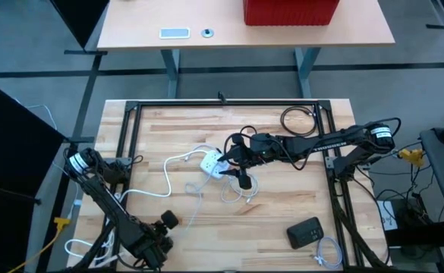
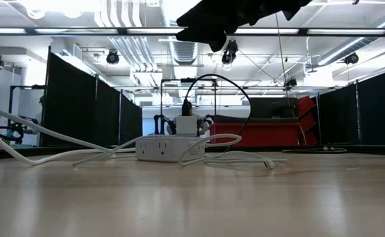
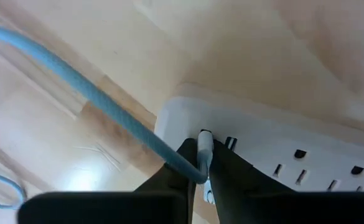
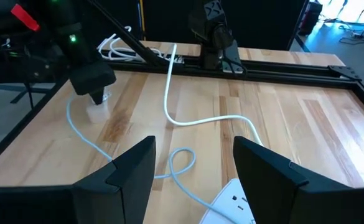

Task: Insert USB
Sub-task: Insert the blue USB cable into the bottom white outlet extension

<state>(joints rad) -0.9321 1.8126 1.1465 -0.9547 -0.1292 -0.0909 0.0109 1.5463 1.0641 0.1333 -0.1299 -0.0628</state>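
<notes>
In the left wrist view a white USB plug on a light-blue cable sits between my left gripper's fingers, at the end of a white socket block. That left gripper points down near the table's front left, also seen from afar. My right gripper hangs open over the middle of the table, above a white power strip with nothing between its fingers. The strip lies flat and carries a white charger cube. My left gripper pinches the USB plug's body between its two fingertips, where the light-blue cable bends away to one side. The fingers come from above, pointing down. The plug's free end meets a dark port on the block's end; how far in it sits does not show.
A black metal frame borders the wooden table. A white cable snakes left of the strip. There is a black cable coil at the back right. A black device and a blue cable coil lie at the front right.
</notes>
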